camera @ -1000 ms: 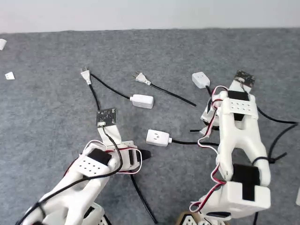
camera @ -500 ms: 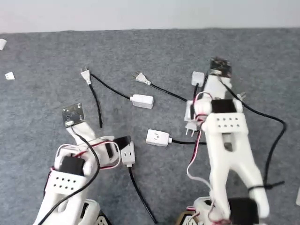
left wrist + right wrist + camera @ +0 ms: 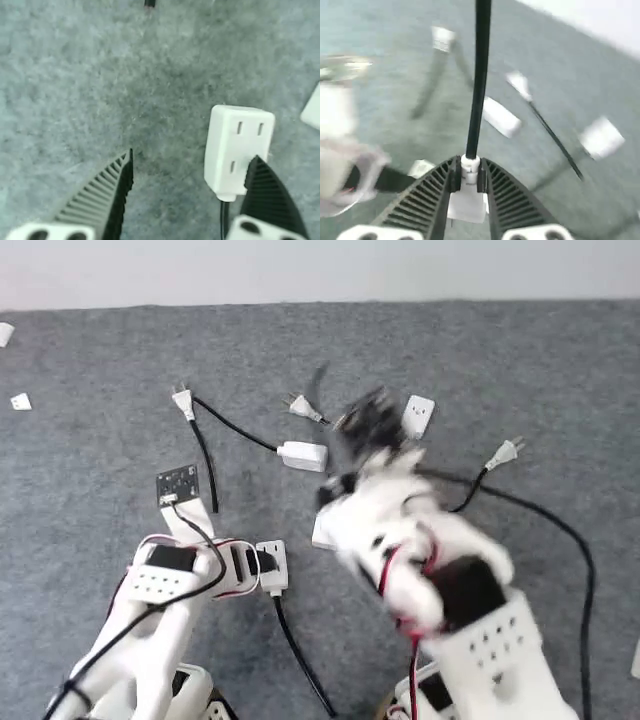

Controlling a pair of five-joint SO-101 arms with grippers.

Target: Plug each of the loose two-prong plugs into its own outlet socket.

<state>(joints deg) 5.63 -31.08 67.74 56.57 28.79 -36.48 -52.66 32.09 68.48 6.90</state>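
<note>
Over the grey desk, the right gripper is clamped tight on a white two-prong plug. The left gripper stands wide open and empty, an outlet socket lying against one finger. The step in hand looks like bringing plug to socket; next, its prongs must line up squarely with the slots.
</note>
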